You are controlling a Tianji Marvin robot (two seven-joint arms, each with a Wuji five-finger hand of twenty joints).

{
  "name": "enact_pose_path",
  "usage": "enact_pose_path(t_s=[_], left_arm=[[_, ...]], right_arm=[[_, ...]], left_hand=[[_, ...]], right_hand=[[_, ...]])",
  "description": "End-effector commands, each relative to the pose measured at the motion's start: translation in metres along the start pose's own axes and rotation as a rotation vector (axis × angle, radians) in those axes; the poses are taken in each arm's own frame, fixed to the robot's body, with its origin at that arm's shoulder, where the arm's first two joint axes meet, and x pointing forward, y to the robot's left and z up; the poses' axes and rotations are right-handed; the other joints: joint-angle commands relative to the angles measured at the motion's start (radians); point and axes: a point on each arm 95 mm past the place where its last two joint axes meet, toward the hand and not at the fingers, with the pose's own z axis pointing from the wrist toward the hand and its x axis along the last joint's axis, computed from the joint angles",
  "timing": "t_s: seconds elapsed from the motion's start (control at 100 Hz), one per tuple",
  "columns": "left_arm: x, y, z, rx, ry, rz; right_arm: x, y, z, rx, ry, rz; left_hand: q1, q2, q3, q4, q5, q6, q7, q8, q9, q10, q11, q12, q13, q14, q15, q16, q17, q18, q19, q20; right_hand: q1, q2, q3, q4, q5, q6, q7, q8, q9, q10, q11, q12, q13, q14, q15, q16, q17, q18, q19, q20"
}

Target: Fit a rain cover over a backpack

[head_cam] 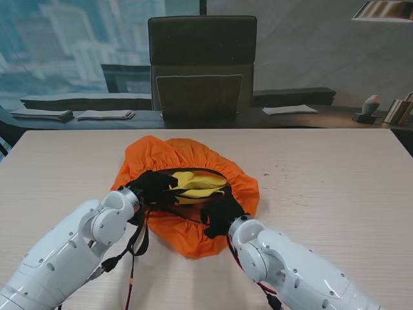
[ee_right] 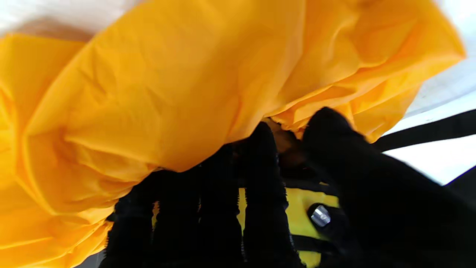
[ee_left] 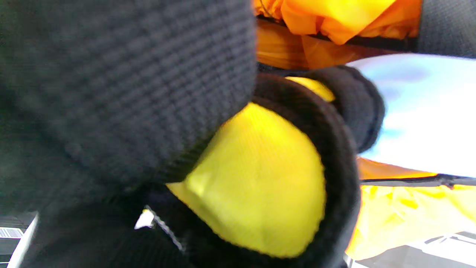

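We are stretching the orange cover (head_cam: 169, 157) around the yellow backpack (head_cam: 197, 184) at mid-table. Our left hand (head_cam: 155, 187) pinches its hem and our right hand (head_cam: 222, 213) has its fingers tucked under it; next, the near edge probably needs pulling under.

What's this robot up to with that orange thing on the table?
It is fitting an orange rain cover over a yellow backpack lying on the table. Both black-gloved hands are at the cover's edge: the left hand on its left side, the right hand on the side nearer to me, with its fingers tucked under the fabric. The cover wraps most of the pack, but yellow shows through the opening.
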Motion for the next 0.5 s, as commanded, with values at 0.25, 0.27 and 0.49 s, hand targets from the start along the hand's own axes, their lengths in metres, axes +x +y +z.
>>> enact_pose_path(t_s=[0.25, 0.27, 0.49], left_arm=[[0.006, 0.000, 0.000, -0.006, 0.012, -0.013], [0.006, 0.000, 0.000, -0.006, 0.012, -0.013], [0.006, 0.001, 0.001, -0.005, 0.014, -0.017]], right_arm=[[0.010, -0.017, 0.006, 0.033, -0.082, -0.009], [0.011, -0.018, 0.007, 0.026, -0.087, -0.009], [0.013, -0.022, 0.008, -0.027, -0.150, 0.011]], left_hand=[[0.026, 0.054, 0.123, -0.013, 0.085, -0.043, 0.119, 0.023, 0.075, 0.014, 0.070, 0.006, 0.016, 0.005, 0.017, 0.007, -0.009, 0.011, 0.045, 0.024], [0.026, 0.054, 0.123, -0.013, 0.085, -0.042, 0.119, 0.023, 0.074, 0.015, 0.069, 0.006, 0.016, 0.007, 0.017, 0.007, -0.010, 0.011, 0.045, 0.024], [0.026, 0.054, 0.122, -0.014, 0.085, -0.043, 0.120, 0.023, 0.074, 0.014, 0.069, 0.006, 0.016, 0.007, 0.016, 0.006, -0.011, 0.011, 0.045, 0.024]], right_hand=[[-0.056, 0.010, -0.072, 0.032, -0.234, 0.039, 0.001, 0.043, -0.283, 0.014, 0.142, 0.092, -0.219, -0.053, 0.009, 0.026, -0.088, -0.038, -0.092, 0.001], [-0.054, 0.010, -0.071, 0.033, -0.247, 0.040, 0.005, 0.044, -0.295, 0.014, 0.145, 0.092, -0.223, -0.053, 0.009, 0.026, -0.088, -0.039, -0.093, 0.000], [-0.052, 0.017, -0.062, 0.034, -0.292, 0.055, 0.049, 0.039, -0.328, 0.024, 0.167, 0.083, -0.230, -0.046, 0.014, 0.027, -0.087, -0.045, -0.096, 0.001]])
